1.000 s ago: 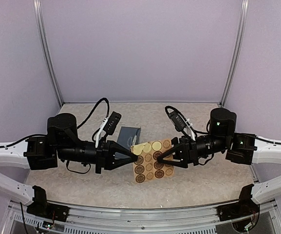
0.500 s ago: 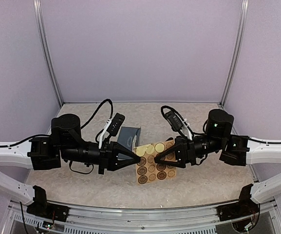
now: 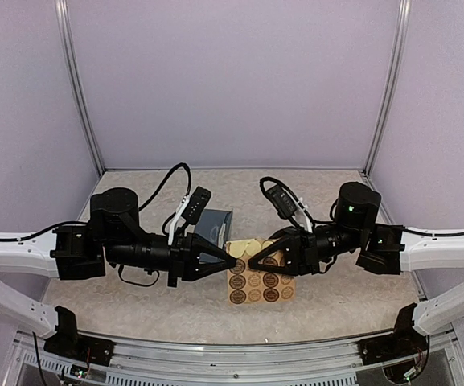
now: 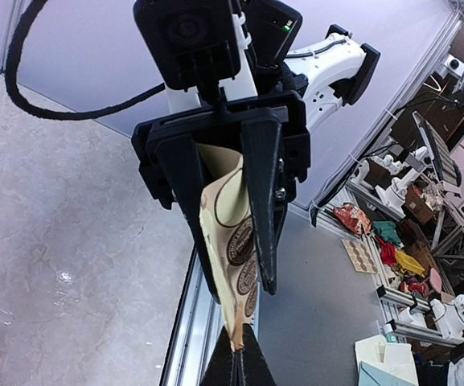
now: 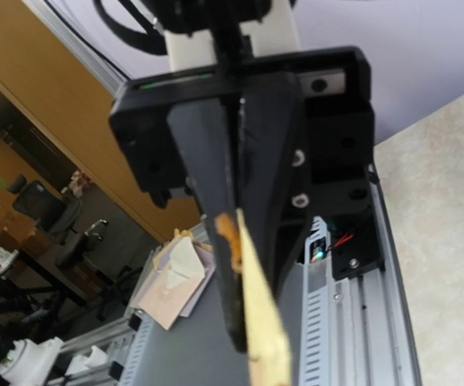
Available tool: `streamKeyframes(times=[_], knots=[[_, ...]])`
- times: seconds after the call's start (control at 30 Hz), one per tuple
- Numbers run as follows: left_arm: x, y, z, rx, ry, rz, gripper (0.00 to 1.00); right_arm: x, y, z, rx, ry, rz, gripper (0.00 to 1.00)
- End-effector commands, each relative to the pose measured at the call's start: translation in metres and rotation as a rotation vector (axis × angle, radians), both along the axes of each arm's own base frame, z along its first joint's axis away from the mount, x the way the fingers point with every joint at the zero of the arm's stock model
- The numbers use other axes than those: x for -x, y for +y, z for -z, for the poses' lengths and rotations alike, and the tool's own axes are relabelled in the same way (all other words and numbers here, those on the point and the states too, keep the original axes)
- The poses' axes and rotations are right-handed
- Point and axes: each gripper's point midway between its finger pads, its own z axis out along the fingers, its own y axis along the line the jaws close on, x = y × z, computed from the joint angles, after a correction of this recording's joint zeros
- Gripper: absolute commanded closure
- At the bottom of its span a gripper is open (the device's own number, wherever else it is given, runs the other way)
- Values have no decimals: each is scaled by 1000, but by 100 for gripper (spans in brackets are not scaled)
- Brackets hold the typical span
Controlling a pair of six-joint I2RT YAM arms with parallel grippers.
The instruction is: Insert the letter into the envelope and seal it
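The tan sheet of round brown stickers (image 3: pixel 261 279) hangs between my two grippers over the middle of the table. My left gripper (image 3: pixel 233 261) is shut on one corner of the sheet, as the left wrist view (image 4: pixel 236 363) shows. My right gripper (image 3: pixel 252 264) faces it tip to tip. Its fingers (image 4: pixel 262 201) stand apart with the curled sheet (image 4: pixel 230 211) passing between them. The slate-blue envelope (image 3: pixel 214 223) lies flat behind the left gripper, partly hidden by it. I see no letter.
The beige table (image 3: pixel 328 301) is walled by lilac panels with metal posts (image 3: pixel 83 112) at the back corners. A slotted metal rail (image 3: pixel 232 366) runs along the near edge. Black cables (image 3: pixel 167 181) loop behind both wrists.
Both grippers have closed in on each other over the sticker sheet; the left one moved right and the right one moved left. The sheet shifted slightly with them.
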Motion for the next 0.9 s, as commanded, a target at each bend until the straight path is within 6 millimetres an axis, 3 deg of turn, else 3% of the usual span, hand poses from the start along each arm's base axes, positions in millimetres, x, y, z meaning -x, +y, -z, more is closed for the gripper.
streamKeyframes(times=[0.0, 0.27, 0.87], knots=[[-2, -2, -21, 50, -47, -10, 100, 6, 1, 1, -7, -7, -25, 85], [-2, -2, -21, 55, -45, -10, 100, 7, 1, 0, -10, -13, -29, 100], [3, -11, -25, 90, -33, 36, 100, -2, 2, -2, -26, -34, 31, 100]])
